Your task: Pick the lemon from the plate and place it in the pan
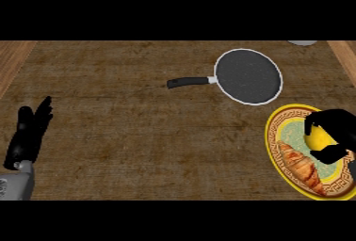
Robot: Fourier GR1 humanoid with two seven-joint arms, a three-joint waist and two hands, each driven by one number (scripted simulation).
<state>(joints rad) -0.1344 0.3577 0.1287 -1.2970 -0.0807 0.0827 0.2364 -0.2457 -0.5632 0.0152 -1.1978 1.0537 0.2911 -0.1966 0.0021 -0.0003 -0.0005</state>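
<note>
A yellow lemon (321, 138) lies on the gold-rimmed patterned plate (272, 136) at the right edge of the counter. My right hand (338, 127) reaches over the plate, its fingers and thumb curled round the lemon and covering part of it. A croissant (303, 168) lies on the same plate, just below the lemon. The dark pan (248, 76) with a white rim sits farther back, its black handle (186, 82) pointing left. My left hand (29, 132) rests open at the left edge, fingers up, far from the plate and pan.
A pale round object (303, 43) shows partly at the back right edge. Lighter wooden strips (12, 61) run along both sides of the dark counter top (139, 132).
</note>
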